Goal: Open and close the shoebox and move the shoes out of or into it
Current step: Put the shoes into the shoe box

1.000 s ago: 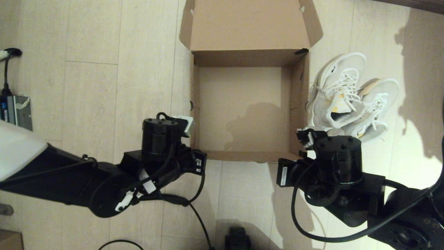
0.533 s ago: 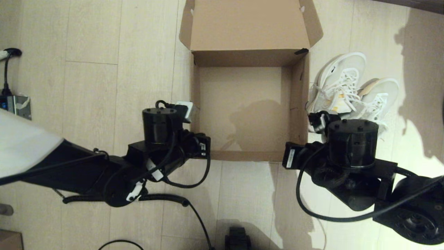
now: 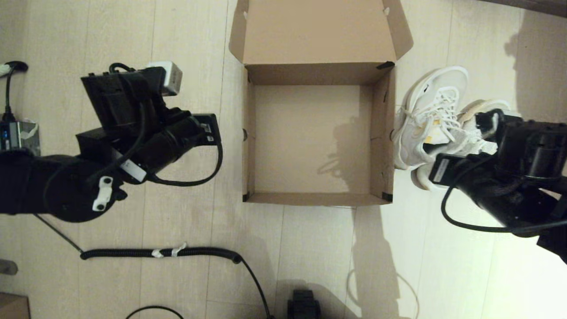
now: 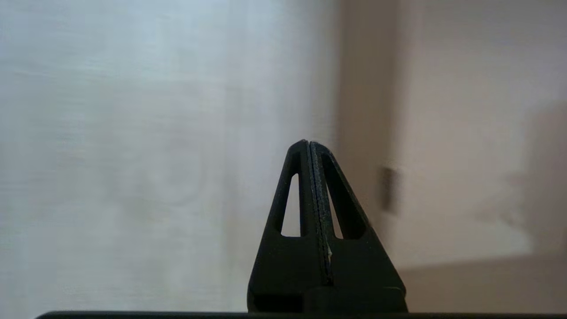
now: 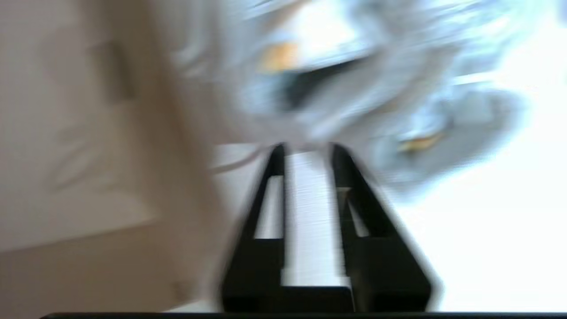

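The shoebox [image 3: 248, 133] stands open and empty on the floor in the middle of the head view, its lid [image 3: 316, 31] folded back on the far side. The shoes [image 3: 432, 119], white lace-up sneakers, lie in a heap just right of the box. My right gripper [image 5: 305, 148] is open with bare floor between its fingers. It sits low on the near side of the shoes [image 5: 319, 88], its tips close to them, the box wall [image 5: 88, 133] beside it. My left gripper [image 4: 310, 142] is shut on nothing, left of the box over the floor.
A black coiled cable [image 3: 159, 253] runs across the floor near my left arm. A power unit [image 3: 20, 141] sits at the left edge, and a brown cardboard scrap [image 3: 11, 305] lies in the near left corner. A dark object [image 3: 303, 305] sits at the bottom centre.
Both arms have left the box's near corners. The left arm swung out to the left and farther away. The right arm swung right, to the shoes.
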`<state>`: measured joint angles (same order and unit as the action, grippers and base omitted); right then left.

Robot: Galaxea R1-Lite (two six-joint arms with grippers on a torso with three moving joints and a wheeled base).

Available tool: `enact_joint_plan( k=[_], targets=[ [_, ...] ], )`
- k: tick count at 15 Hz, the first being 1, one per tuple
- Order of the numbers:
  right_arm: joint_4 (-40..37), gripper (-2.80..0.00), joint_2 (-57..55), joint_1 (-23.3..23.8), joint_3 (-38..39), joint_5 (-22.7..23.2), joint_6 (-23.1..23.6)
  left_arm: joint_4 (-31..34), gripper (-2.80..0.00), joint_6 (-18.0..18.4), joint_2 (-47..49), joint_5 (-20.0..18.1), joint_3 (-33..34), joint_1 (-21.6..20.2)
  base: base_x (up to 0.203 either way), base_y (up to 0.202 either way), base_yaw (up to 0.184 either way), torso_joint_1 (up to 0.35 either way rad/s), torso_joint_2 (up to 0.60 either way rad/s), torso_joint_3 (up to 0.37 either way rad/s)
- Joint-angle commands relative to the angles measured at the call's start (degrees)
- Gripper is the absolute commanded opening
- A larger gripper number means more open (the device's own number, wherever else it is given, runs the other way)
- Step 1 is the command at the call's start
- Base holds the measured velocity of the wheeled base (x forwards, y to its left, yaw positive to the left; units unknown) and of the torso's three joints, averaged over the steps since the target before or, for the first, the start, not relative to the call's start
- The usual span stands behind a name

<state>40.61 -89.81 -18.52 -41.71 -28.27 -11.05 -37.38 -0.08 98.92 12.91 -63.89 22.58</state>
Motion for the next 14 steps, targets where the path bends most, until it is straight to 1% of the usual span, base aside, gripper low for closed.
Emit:
enact_joint_plan(
  k=[1, 2, 4, 6, 8, 9, 10, 11, 12, 13, 14],
  targets=[
    [0.04, 0.00, 4.12, 3.62, 1.29, -0.40, 0.55, -0.25, -2.80, -1.22, -1.91, -0.55, 0.05, -3.36, 0.000, 0.000, 0.000, 0.000, 0.00, 0.000],
    [-0.13, 0.00, 4.73, 5.20, 1.28, -1.54, 0.83, -0.23, -2.80, -3.01, -1.75, -1.08, 0.08, -4.44, 0.000, 0.000, 0.000, 0.000, 0.00, 0.000],
    [-0.12, 0.00, 3.55, 6.96, 1.22, -2.33, 0.68, -0.24, -2.80, -3.35, -1.71, -1.31, 0.08, -5.62, 0.000, 0.000, 0.000, 0.000, 0.00, 0.000],
    [0.15, 0.00, 0.78, 8.46, 0.51, -2.40, -0.54, -0.27, -2.80, -3.44, -1.80, -1.31, 0.49, -5.71, 0.000, 0.000, 0.000, 0.000, 0.00, 0.000],
    [0.31, 0.00, -2.89, 9.41, -1.01, -1.91, -4.37, -0.58, -2.80, -3.52, -1.46, -1.40, 1.14, -5.71, 0.000, 0.000, 0.000, 0.000, 0.00, 0.000],
    [0.33, 0.00, -5.03, 9.54, -2.16, -1.54, -8.18, -0.59, -2.80, -3.61, -1.20, -1.40, 1.14, -5.71, 0.000, 0.000, 0.000, 0.000, 0.00, 0.000],
    [0.35, 0.00, -7.01, 9.60, -3.13, -0.62, -11.09, -0.59, -2.80, -3.61, -1.08, -1.40, 1.22, -5.71, 0.000, 0.000, 0.000, 0.000, 0.00, 0.000],
    [0.57, 0.00, -8.30, 9.68, -3.66, 1.55, -13.17, -0.59, -2.80, -3.61, -0.92, -1.49, 1.22, -5.71, 0.000, 0.000, 0.000, 0.000, 0.00, 0.000],
    [1.56, 0.00, -8.89, 9.76, -3.89, 2.98, -14.01, -0.59, -2.80, -3.61, -0.92, -1.72, 1.22, -5.81, 0.000, 0.000, 0.000, 0.000, 0.00, 0.000],
    [3.51, 0.00, -10.44, 9.89, -4.00, 3.99, -14.58, -0.59, -2.80, -3.61, -0.87, -2.72, 1.22, -6.11, 0.000, 0.000, 0.000, 0.000, 0.00, 0.000],
    [5.63, 0.00, -12.02, 10.29, -4.05, 4.31, -14.71, -0.60, -2.80, -3.68, -0.72, -3.31, 1.76, -6.41, 0.000, 0.000, 0.000, 0.000, 0.00, 0.000]
  ],
)
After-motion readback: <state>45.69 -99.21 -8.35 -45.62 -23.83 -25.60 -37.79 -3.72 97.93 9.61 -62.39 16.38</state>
